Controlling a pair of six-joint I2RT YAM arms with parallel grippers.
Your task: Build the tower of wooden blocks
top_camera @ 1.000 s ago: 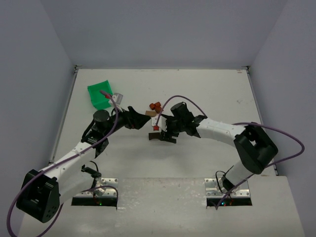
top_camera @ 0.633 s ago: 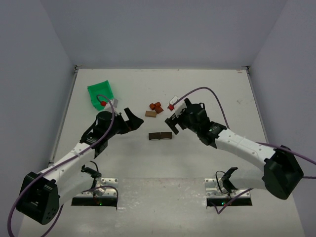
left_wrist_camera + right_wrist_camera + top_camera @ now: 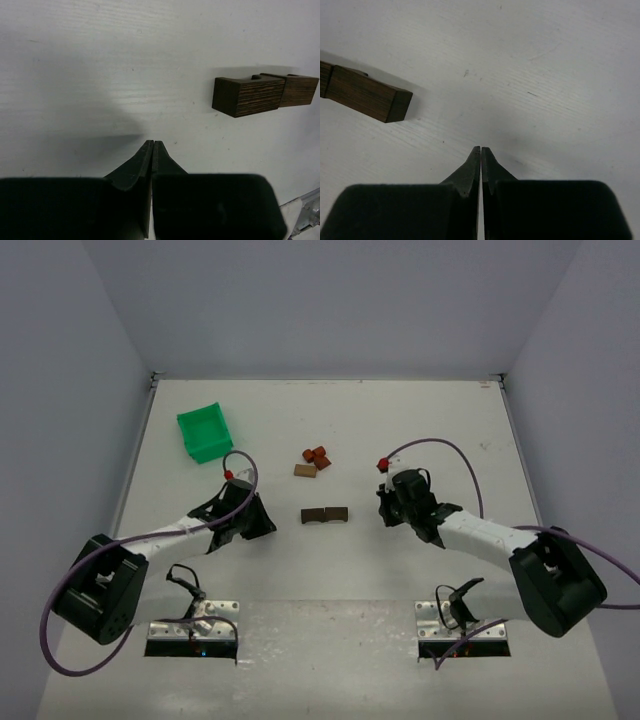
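plain grey walls (image 3: 330, 300) box in a matte white tabletop (image 3: 440, 420). two dark brown notched wooden blocks lie end to end mid-table between left gripper (image 3: 152, 147) and right gripper (image 3: 481, 152), both pressed together, empty. reddish-orange wooden pieces (image 3: 318, 455) sit behind them.

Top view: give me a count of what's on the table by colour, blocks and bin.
Dark brown blocks: 2, end to end
Reddish-orange pieces: 3, clustered, as best I can tell
Tan block: 1
Green bin: 1
Total: 7
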